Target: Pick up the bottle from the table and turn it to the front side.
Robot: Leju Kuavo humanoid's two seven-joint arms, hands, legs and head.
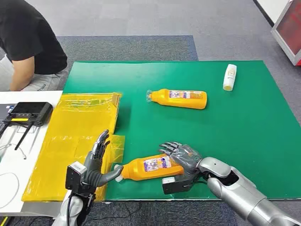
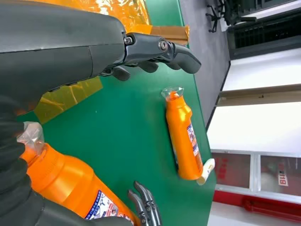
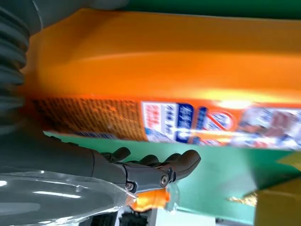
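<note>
The orange bottle (image 1: pixel 153 167) lies on its side at the green mat's (image 1: pixel 248 132) near edge, label print too blurred to read. The right hand (image 1: pixel 181 157) is open at its base; the left hand (image 1: pixel 97 165), fingers spread, touches its cap. A second orange bottle (image 1: pixel 179 99) lies mid-mat.

I see open green mat (image 1: pixel 248 141) at centre and right of the frame; the second orange bottle (image 1: pixel 179 99) and white bottle (image 1: pixel 229 77) (upper right) block farther back.

Looks like an office or lab: grey carpet tiles (image 1: pixel 149 19), green-covered work table (image 1: pixel 248 141), black handheld controller (image 1: pixel 26 113), black swivel chairs (image 2: pixel 230 12).
</note>
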